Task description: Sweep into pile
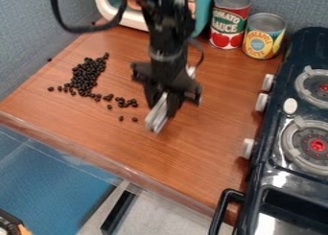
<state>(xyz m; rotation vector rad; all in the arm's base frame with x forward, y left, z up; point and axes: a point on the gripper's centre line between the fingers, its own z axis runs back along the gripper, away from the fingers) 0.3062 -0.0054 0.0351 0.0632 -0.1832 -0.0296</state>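
Note:
The gripper hangs over the middle of the wooden counter, pointing down, shut on a grey-white flat tool whose lower end is at or just above the wood. To its left, black beans lie in a dense cluster. A looser line of beans trails from the cluster toward the tool, with a couple of single beans just left of the tool's lower end. The tool stands apart from the beans.
A toy stove with knobs and burners lines the right side. Two cans, a red one and a yellow one, stand at the back beside a teal and white toy appliance. The counter's front edge runs diagonally below.

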